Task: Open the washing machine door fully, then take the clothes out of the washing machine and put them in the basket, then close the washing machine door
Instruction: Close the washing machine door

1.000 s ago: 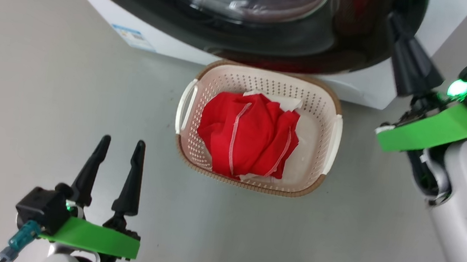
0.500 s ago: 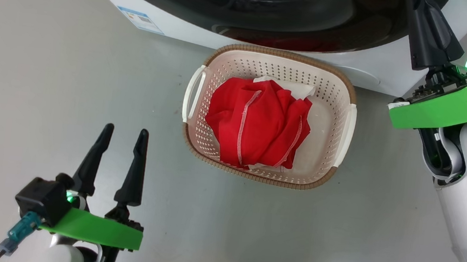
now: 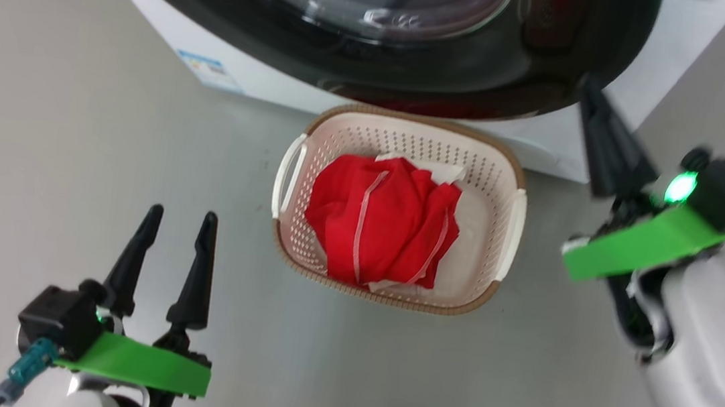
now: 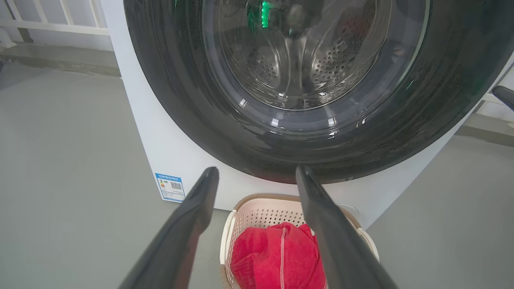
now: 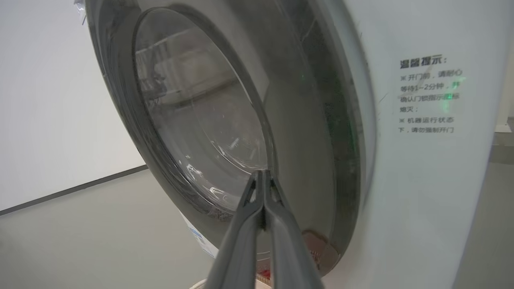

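- Head view: the basket [image 3: 412,116] sits on the floor [image 3: 40,129] just in front of the washing machine [image 3: 676,41], with the red clothes [image 3: 381,222] bundled inside it; the door [image 3: 449,84] hangs above, black rim facing out; the left hand [image 3: 181,215] hovers low on the left, fingers wide and empty, well apart from the door; the right hand [image 3: 593,110] is pinched shut on nothing, its tip up beside the door's lower right rim.
- Left wrist view: the two spread fingers frame the door's lower rim and the basket beneath; through the glass [image 4: 241,80] the steel drum [image 4: 321,68] looks bare; the door seems to lie flat against the white front.
- Right wrist view: the closed fingers point straight at the door, tip over the edge of the glass; whether it touches I cannot tell; the rim looks flush with the front, or nearly so; with the clothes out, only the closing seems left, and the right hand is the nearer one, the door dead ahead along its fingers, so any last push would run straight forward.
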